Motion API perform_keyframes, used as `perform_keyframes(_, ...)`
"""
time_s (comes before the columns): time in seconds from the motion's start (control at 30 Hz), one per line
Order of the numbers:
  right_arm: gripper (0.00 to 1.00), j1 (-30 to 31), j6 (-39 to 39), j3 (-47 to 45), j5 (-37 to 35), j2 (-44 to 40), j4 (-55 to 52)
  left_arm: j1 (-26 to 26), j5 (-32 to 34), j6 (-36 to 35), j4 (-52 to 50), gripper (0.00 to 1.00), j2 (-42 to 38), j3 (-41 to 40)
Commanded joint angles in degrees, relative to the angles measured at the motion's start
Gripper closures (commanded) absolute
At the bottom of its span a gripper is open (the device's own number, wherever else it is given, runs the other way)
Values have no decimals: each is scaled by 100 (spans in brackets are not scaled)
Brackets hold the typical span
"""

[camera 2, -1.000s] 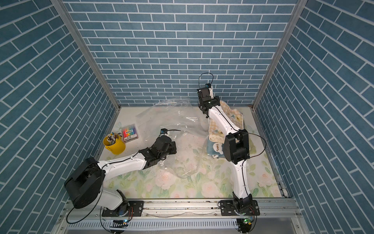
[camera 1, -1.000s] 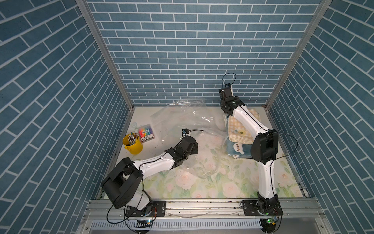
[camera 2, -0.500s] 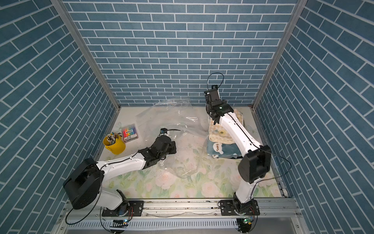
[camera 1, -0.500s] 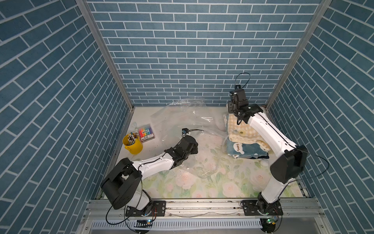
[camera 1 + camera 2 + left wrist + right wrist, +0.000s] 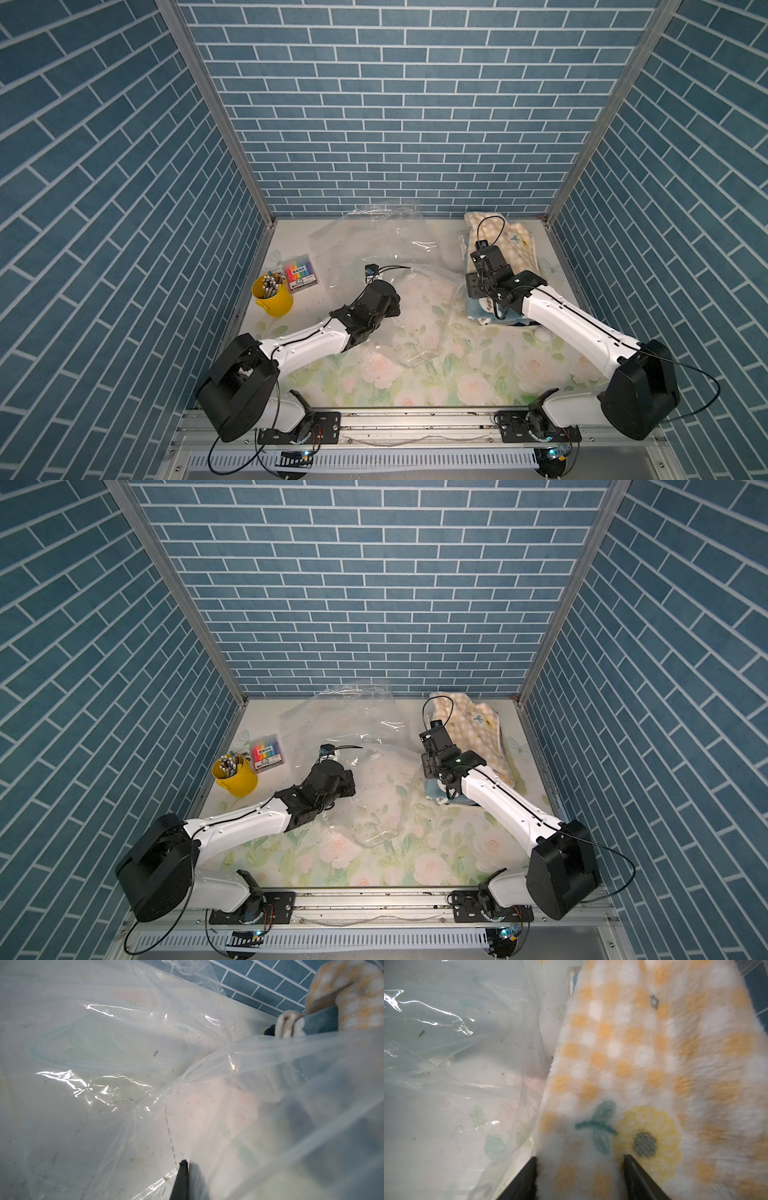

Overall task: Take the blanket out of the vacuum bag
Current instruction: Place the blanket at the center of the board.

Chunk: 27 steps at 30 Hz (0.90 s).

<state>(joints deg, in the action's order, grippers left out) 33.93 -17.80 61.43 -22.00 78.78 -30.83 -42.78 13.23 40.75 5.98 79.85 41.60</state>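
So the left tool (image 5: 184, 1164) is pressed together, pinching the vacuum bag (image 5: 374, 249) film low on the bench (image 5: 457, 382). The right tool (image 5: 579, 1161) is spread, straddling the blanket (image 5: 515, 241) edge. The blanket sits by the back wall on the right and looks clear of the bag's mouth. I'd keep that film pinned so nothing drags along.

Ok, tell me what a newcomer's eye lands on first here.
The clear vacuum bag sprawls across the middle, the left gripper pinching a fold. At the back right lies the yellow-checked blanket, outside the bag, the right gripper straddling it. A yellow pen cup stands left.
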Motion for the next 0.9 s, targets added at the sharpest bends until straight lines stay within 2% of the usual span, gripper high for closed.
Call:
perform_keyframes(0.0, 47, 82, -384, -195, -312, -191, -146, 40, 81, 69, -90, 100, -192, -115)
perform_keyframes(0.03, 53, 94, -407, -279, -392, -293, -145, 40, 68, 89, -72, 100, -211, -132)
perform_keyframes(0.17, 94, 131, -456, -591, -529, -910, -133, 40, 49, 95, -51, 100, -217, -160)
perform_keyframes(0.2, 100, 133, -452, -673, -521, -1105, -86, 42, 45, 86, -45, 100, -209, -158)
perform_keyframes(0.4, 100, 148, -527, -656, 369, -1805, -293, 42, -48, 89, 43, 100, -172, -137)
perform_keyframes(0.7, 100, 360, -658, -734, 1395, -1633, -197, 42, -6, 66, -43, 100, -380, -142)
perform_keyframes(0.87, 100, 376, -756, -908, 1650, -1424, 49, 42, 30, 60, -127, 100, -512, -126)
